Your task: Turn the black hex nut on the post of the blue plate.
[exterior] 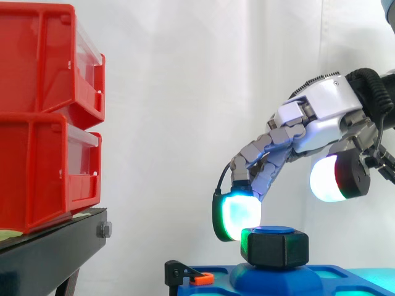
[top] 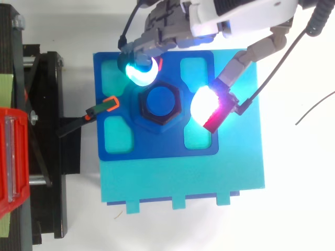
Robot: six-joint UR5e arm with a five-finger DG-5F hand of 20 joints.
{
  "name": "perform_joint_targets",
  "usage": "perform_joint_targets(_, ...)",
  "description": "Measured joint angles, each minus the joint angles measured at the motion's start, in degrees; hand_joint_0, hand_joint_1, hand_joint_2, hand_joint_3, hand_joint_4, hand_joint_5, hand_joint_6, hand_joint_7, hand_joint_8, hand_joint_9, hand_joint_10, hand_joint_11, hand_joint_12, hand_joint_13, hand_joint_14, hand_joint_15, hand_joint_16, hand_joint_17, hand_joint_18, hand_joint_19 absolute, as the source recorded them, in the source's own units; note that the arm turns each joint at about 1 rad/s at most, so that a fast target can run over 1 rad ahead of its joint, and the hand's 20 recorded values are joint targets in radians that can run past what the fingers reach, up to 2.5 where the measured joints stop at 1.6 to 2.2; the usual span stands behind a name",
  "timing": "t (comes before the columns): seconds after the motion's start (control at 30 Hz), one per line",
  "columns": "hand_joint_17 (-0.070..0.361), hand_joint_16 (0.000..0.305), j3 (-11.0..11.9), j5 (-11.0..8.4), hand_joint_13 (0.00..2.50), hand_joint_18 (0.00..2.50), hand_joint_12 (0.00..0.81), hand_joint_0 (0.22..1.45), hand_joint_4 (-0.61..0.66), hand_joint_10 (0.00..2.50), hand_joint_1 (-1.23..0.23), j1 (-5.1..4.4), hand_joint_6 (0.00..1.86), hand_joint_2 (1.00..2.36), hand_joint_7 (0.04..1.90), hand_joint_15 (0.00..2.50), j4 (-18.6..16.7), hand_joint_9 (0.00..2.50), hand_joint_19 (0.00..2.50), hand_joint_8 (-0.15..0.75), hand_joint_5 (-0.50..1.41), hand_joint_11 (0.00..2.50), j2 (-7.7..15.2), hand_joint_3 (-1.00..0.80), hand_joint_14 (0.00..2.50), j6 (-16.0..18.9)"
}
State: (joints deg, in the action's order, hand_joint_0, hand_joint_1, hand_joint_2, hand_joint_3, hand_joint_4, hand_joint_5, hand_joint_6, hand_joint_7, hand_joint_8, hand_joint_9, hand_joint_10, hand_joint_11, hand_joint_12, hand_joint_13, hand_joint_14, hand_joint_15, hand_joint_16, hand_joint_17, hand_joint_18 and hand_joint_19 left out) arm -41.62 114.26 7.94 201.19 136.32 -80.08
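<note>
Two of my glowing pads flank the black hex nut [top: 142, 108] and neither one grips it. My hand [exterior: 321, 111] reaches in from about 1 o'clock in the top view, its fingers loosely bent and spread apart, holding nothing. The cyan fingertip [exterior: 237, 213] sits at the nut's 11 o'clock. From the side it hangs just beside the nut's upper edge, and I cannot tell whether it touches. The thumb pad [top: 209, 107], white with a red side, is at the nut's 3 o'clock. In the side view it is raised above the nut and stands clear of it.

The nut sits on the blue post [top: 161, 100] in the middle of the blue plate [top: 157, 147], with the post's round top showing through it. Four lighter pockets are sunk into the plate around the nut, at roughly 10, 2, 4 and 8 o'clock. The plate lies on a larger teal board [top: 183, 180], which rests on the white tabletop [top: 298, 198].

At the plate's 9 o'clock edge sits a small black clamp with an orange tip [top: 109, 104], pointing toward the nut. Farther out at 9 o'clock, two stacked red bins [exterior: 43, 111] stand on a black stand [exterior: 55, 246], well apart from my hand. Behind everything hangs a white curtain [exterior: 185, 92].
</note>
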Motion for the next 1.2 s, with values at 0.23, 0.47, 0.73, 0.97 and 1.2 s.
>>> perform_joint_targets(0.23, 0.053, 0.023, 1.8, -0.11, 0.62, 0.12, 0.278, 0.5, 0.19, 0.01, -0.46, -0.24, 0.5, 1.0, 1.01, 0.35, 1.6, 0.57, 0.37, 0.199, -0.13, 0.24, 0.0, -0.5, 0.01, -0.3)
perform_joint_targets(0.47, 0.053, 0.023, 1.5, -0.95, 0.62, 0.12, 0.278, 0.5, 0.19, 0.01, -0.45, -1.18, 0.5, 1.0, 1.01, 0.35, -0.9, 0.57, 0.37, 0.2, -0.13, 0.23, 0.1, -0.5, 0.01, 0.8)
perform_joint_targets(0.73, 0.053, 0.023, -0.6, -1.65, 0.62, 0.12, 0.277, 0.5, 0.19, 0.01, -0.45, -2.78, 0.5, 1.0, 1.0, 0.35, -6.2, 0.57, 0.37, 0.2, -0.13, 0.23, 0.7, -0.5, 0.02, 4.2)
perform_joint_targets(0.97, 0.053, 0.023, -2.5, -2.52, 0.62, 0.12, 0.277, 0.5, 0.19, 0.01, -0.45, -4.12, 0.5, 1.0, 1.02, 0.35, -7.7, 0.57, 0.37, 0.2, -0.13, 0.22, 0.9, -0.5, 0.02, 5.3)
perform_joint_targets(1.2, 0.053, 0.023, -3.5, -2.64, 0.62, 0.12, 0.278, 0.49, 0.2, 0.01, -0.45, -4.54, 0.5, 1.0, 1.03, 0.35, -7.0, 0.57, 0.37, 0.202, -0.13, 0.22, 1.0, -0.5, 0.01, 6.1)
